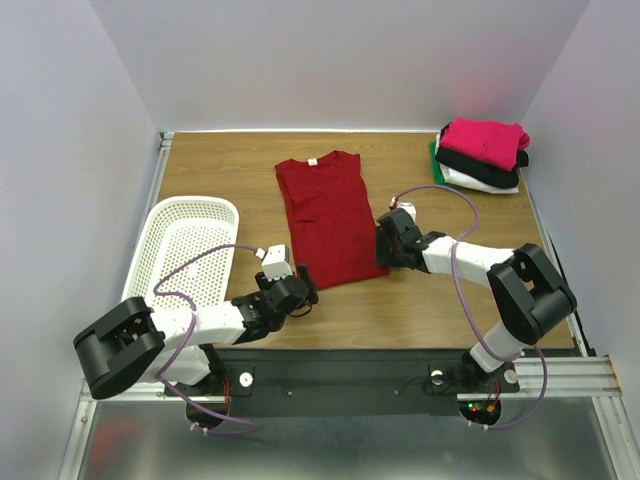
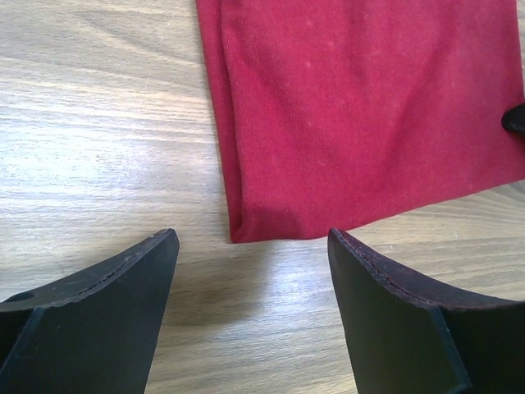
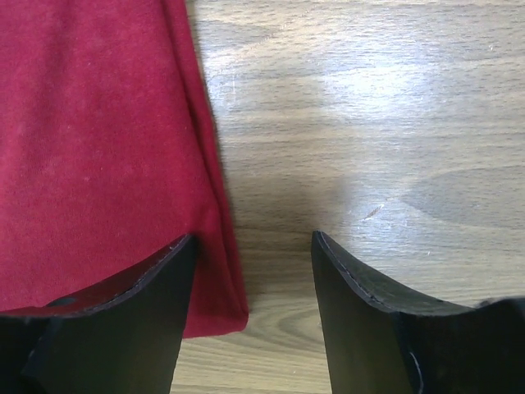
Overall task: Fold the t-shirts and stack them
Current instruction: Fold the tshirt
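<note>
The dark red t-shirt [image 1: 325, 215] lies flat mid-table, folded lengthwise, collar away from me. My left gripper [image 1: 303, 292] is low over the wood just short of its near left corner [image 2: 238, 231], open, with only bare table between the fingers [image 2: 156, 254]. My right gripper [image 1: 386, 246] is open at the shirt's right edge near the bottom. It straddles that edge [image 3: 221, 271], one finger [image 3: 164, 279] over the cloth and the other over wood. Folded pink [image 1: 487, 142], black [image 1: 478, 163] and white [image 1: 482, 181] t-shirts are stacked at the back right, with a green one [image 1: 435, 150] peeking out underneath.
A white perforated basket [image 1: 195, 203] stands at the left edge, close beside my left arm. Grey walls enclose the table on three sides. The wooden tabletop [image 1: 450, 310] shows in front of the red shirt and between the two arms.
</note>
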Controlling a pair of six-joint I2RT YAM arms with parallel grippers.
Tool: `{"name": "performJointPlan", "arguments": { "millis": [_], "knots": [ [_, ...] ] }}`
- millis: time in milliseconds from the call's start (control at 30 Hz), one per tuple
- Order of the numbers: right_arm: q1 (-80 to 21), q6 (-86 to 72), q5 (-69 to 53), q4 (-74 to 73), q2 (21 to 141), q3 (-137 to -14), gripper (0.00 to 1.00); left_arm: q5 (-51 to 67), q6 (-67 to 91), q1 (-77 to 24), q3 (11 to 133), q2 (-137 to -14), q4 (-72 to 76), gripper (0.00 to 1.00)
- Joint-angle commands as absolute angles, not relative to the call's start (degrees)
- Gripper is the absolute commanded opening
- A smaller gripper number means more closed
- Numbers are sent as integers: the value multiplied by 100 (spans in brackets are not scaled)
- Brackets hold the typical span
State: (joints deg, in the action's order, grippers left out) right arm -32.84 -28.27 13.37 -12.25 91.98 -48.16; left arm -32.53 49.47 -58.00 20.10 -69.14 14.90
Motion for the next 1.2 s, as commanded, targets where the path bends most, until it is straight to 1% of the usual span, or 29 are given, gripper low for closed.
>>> {"name": "performJointPlan", "arguments": {
  "millis": [0, 533, 633, 733, 767, 833, 867, 933, 967, 1033, 1167],
  "knots": [
    [-3542, -3111, 1046, -1195, 9150, -4553, 63, -3357, 4966, -5757, 1995, -6803, 1433, 85],
    [-3849, -3340, 932, -1248, 8412, -4228, 62, -3331, 4992, -5757, 1978, -6812, 1424, 84],
    [-3858, -3366, 975, -1266, 8420, -4149, 61, -3340, 4983, -5757, 1969, -6829, 1433, 85],
    [-3858, -3384, 906, -1274, 8516, -4113, 54, -3305, 4992, -5757, 1978, -6899, 1441, 85],
    [-3867, -3401, 897, -1266, 8543, -4113, 48, -3305, 4992, -5757, 1978, -6908, 1450, 84],
    [-3885, -3410, 940, -1257, 8596, -4104, 43, -3305, 4992, -5748, 1969, -6934, 1468, 84],
    [-3876, -3401, 1036, -1274, 8639, -4104, 38, -3305, 4983, -5748, 1977, -6935, 1485, 84],
    [-3885, -3393, 1055, -1274, 8657, -4113, 31, -3305, 4966, -5748, 1986, -6970, 1512, 82],
    [-3885, -3393, 1046, -1274, 8657, -4113, 25, -3305, 4975, -5748, 1986, -6987, 1520, 82],
    [-3893, -3393, 1037, -1266, 8657, -4122, 21, -3313, 4975, -5739, 2013, -7075, 1512, 80],
    [-3885, -3366, 1020, -1266, 8640, -4131, 20, -3357, 5089, -5748, 2039, -7259, 1459, 75]
  ]
}}
